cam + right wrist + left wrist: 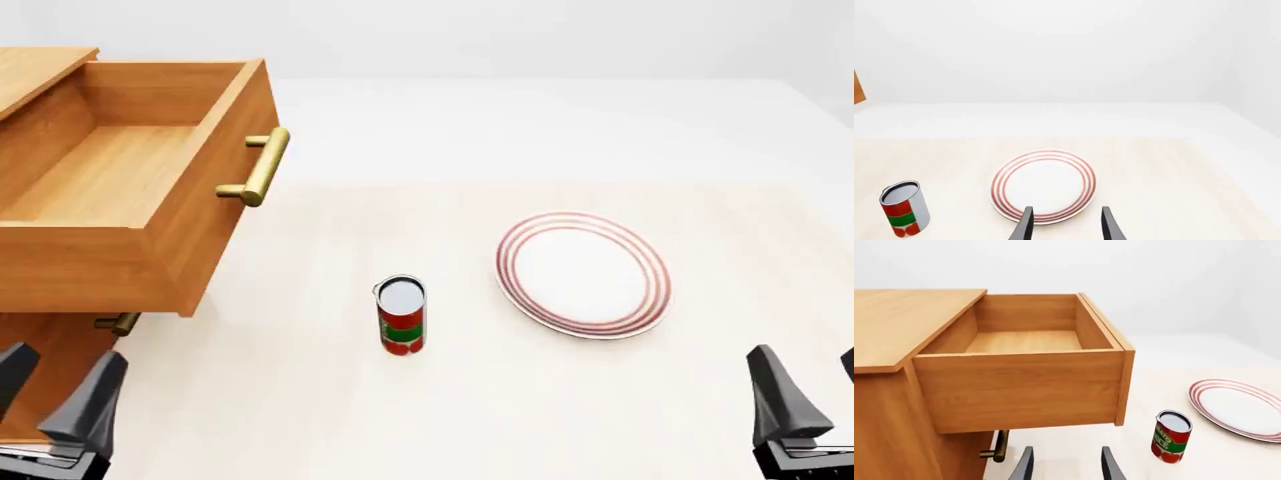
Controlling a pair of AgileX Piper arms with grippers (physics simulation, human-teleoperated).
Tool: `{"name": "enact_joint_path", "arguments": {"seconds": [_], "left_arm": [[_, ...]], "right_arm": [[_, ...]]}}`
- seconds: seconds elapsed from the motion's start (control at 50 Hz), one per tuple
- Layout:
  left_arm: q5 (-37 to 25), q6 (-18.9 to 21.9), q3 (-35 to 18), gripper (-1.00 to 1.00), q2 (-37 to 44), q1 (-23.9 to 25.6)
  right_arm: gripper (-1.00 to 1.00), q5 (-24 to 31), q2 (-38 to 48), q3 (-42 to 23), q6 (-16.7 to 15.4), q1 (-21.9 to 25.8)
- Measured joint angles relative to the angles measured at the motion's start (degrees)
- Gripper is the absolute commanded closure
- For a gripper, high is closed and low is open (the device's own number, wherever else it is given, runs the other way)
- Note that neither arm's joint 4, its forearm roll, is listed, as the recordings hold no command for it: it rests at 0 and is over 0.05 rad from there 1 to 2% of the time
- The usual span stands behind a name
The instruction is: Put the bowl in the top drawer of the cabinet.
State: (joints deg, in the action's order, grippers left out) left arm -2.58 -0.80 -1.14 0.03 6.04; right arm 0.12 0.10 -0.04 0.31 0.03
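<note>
The top drawer (127,180) stood pulled well out of the cabinet (901,325), its brass handle (259,167) facing the open table (441,400), and its wooden floor was bare in both the front and left wrist views. I judged that it was open that far so something as wide as the bowl could be lowered straight in from above. The bowl itself I could not find in any view (not on the table, not in the drawer, not between my fingers), so I cannot say where it was. What did lie on the table was a plate (583,273) with red rings, well right of the drawer, and a can (400,315) standing upright between plate and cabinet, apart from both. My left gripper (56,400) hung low by the cabinet's near corner, just below the drawer, fingers spread and holding nothing; its camera looked across and slightly down at the drawer's side and the lower handle (997,447). My right gripper (1066,225) was likewise released and empty, low at the near right edge with its fingers pointing toward the plate. I read both arms as parked back from the work, which kept the drawer mouth unobstructed. With the bowl unseen, how far along the task was I could not honestly judge.
</note>
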Motion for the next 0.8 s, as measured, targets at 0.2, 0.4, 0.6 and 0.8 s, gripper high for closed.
{"name": "enact_joint_path", "arguments": {"seconds": [0.2, 0.4, 0.6, 0.8], "left_arm": [[-3.2, -1.3, -1.5, -1.00, 0.0, 4.1], [-7.1, -3.9, -2.7, -1.00, 0.3, 10.0], [-10.0, -6.3, -4.0, -1.00, 1.5, 15.7], [-12.1, -9.6, -6.3, -1.00, 5.0, 21.7]], "right_arm": [[-1.00, 0.0, 0.0, 0.0, 0.0, 0.0], [-1.00, 0.0, 0.0, 0.0, 0.0, 0.0], [-1.00, 0.0, 0.0, 0.0, 0.0, 0.0], [-1.00, 0.0, 0.0, 0.0, 0.0, 0.0]]}}
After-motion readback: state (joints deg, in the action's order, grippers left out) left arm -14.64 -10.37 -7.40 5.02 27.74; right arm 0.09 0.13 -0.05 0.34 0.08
